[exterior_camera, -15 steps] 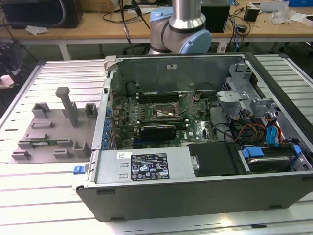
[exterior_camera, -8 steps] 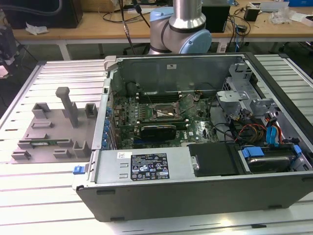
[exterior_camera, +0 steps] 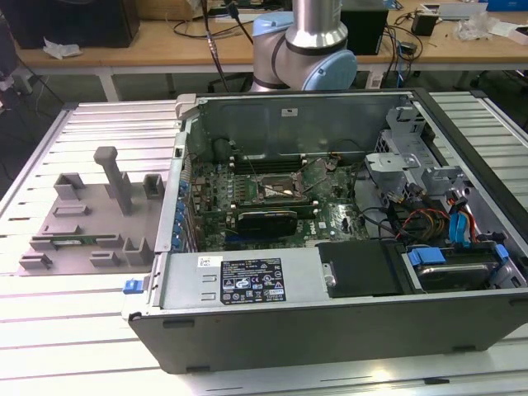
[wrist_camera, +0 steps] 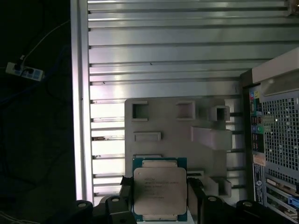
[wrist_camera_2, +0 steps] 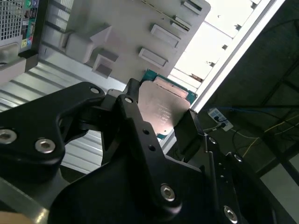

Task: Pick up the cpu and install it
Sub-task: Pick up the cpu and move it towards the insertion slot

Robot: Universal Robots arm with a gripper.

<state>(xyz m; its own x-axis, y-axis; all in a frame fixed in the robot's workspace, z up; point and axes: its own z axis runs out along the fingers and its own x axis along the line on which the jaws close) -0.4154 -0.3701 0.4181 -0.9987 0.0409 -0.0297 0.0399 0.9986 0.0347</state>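
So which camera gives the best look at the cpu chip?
The first wrist view: the cpu turns its shiny silver top squarely to the camera, gripped between the fingers. The second wrist view catches it tilted, with the fingers covering part of it. The exterior view looks at the open computer case.

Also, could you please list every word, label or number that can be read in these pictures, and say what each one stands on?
No text can be read.
The cpu, held in the gripper, in the first wrist view: faint engraved lines on its metal top, too small to read.
Label on the computer case, in the exterior view: print too small to read.
Sticker on the case's back, in the first wrist view: too blurred to read.
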